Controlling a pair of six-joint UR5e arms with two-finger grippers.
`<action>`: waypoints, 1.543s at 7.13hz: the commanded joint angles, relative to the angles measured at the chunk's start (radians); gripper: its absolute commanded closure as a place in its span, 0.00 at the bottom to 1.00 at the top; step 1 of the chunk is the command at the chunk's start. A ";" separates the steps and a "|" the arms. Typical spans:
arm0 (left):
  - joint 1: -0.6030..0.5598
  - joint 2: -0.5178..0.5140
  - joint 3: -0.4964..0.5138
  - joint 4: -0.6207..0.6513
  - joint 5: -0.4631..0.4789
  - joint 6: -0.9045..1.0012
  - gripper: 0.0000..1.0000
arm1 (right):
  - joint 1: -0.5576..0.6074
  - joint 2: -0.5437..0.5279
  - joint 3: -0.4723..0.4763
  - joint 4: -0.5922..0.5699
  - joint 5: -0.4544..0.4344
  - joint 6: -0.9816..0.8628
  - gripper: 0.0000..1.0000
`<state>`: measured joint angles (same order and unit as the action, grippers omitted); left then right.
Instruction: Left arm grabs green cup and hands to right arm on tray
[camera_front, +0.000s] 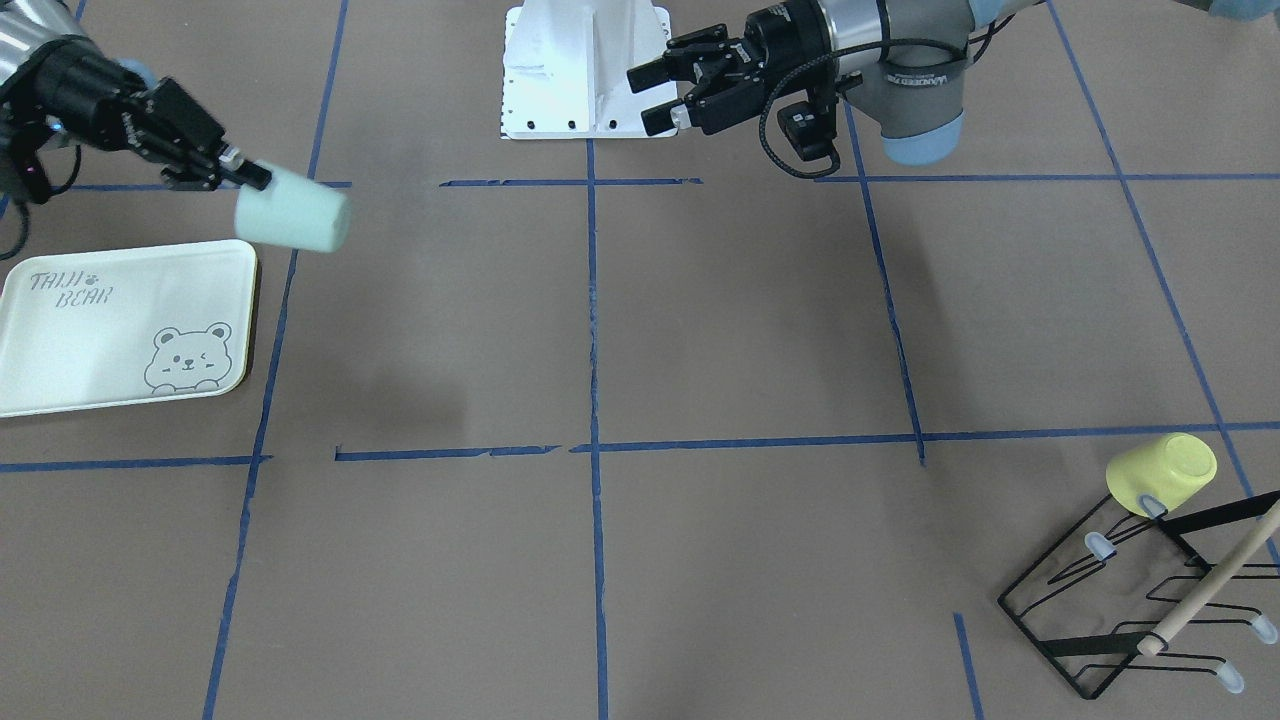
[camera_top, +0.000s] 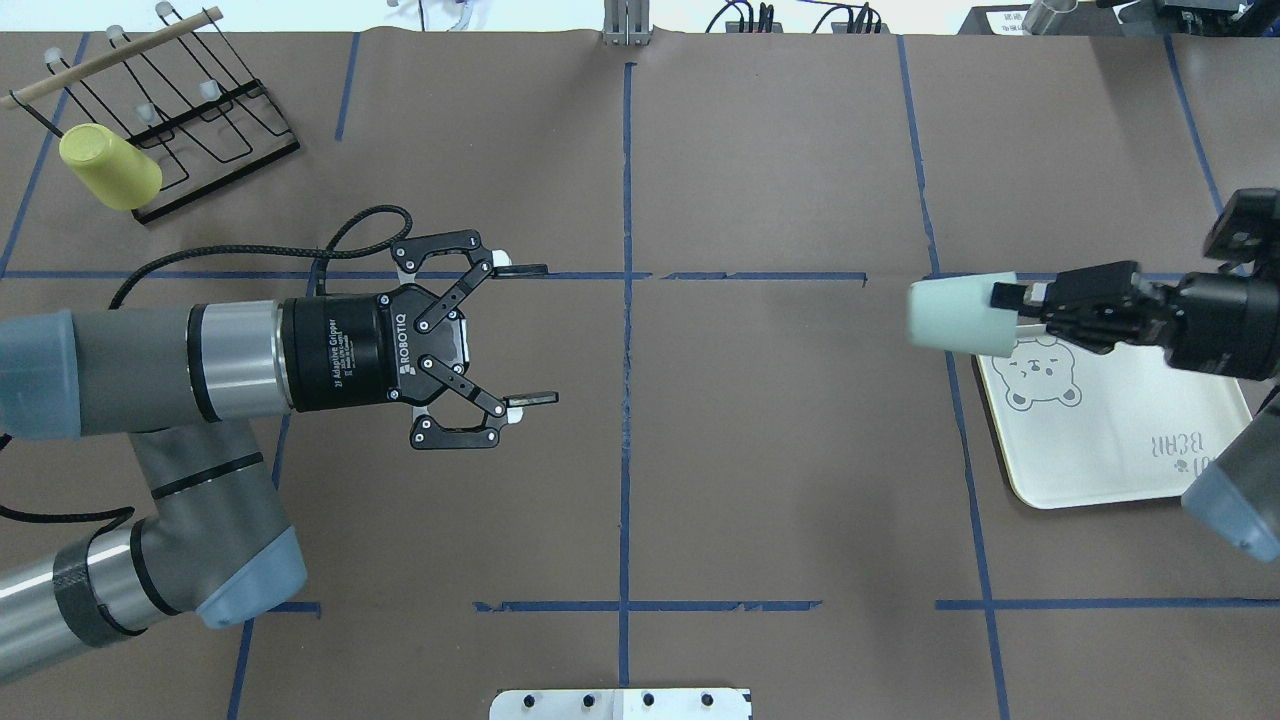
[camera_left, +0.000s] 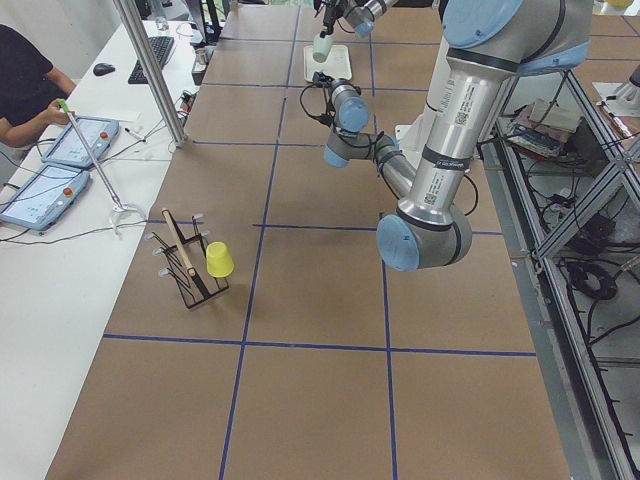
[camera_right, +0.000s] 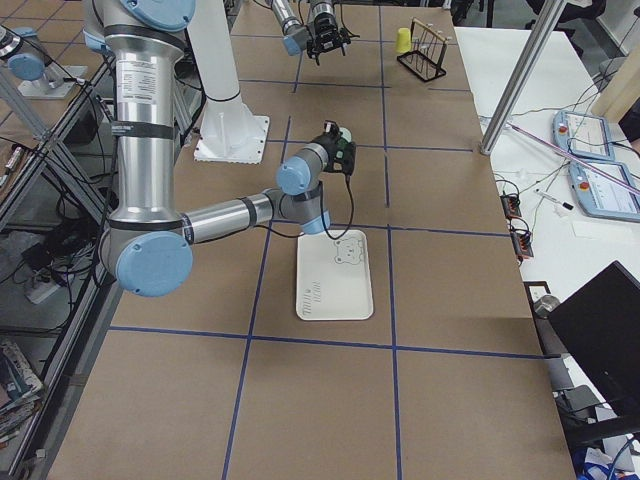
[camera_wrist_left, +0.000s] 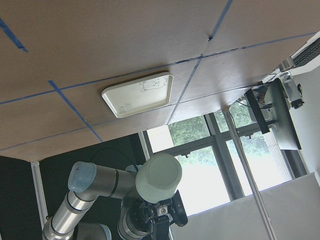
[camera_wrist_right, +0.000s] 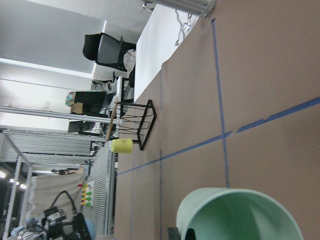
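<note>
Seen from behind the robot, the right gripper (camera_top: 1010, 298) is clamped on the rim of the green cup (camera_top: 958, 316), held on its side by the ten o'clock corner of the tray (camera_top: 1120, 440). The hand-over looks done, so next the cup must turn upright and come down onto the tray. At nine o'clock the left gripper (camera_top: 530, 333) gapes empty, well clear, and a yellow cup (camera_top: 108, 167) on a rack (camera_top: 219, 181) sits far off at ten.

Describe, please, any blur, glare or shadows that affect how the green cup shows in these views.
Front-facing view: the green cup looks slightly soft-edged, with faint diffuse shadows on the table. Overhead view: even light, cup blurred by motion. Left wrist view: bright windows behind it. Right wrist view: cup very close, cropped by the bottom edge.
</note>
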<state>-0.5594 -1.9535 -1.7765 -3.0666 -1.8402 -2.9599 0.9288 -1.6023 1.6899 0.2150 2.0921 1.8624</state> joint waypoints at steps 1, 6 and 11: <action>-0.090 0.007 -0.004 0.201 -0.126 0.292 0.00 | 0.286 0.050 -0.067 -0.317 0.361 -0.213 1.00; -0.367 0.146 -0.023 0.510 -0.280 0.900 0.00 | 0.332 -0.062 -0.059 -0.907 0.356 -0.963 1.00; -0.459 0.218 -0.037 0.609 -0.277 1.152 0.00 | 0.147 -0.084 0.257 -1.632 0.056 -1.397 1.00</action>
<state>-0.9976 -1.7638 -1.8095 -2.4794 -2.1181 -1.8935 1.1176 -1.6868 1.9012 -1.3075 2.2095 0.5151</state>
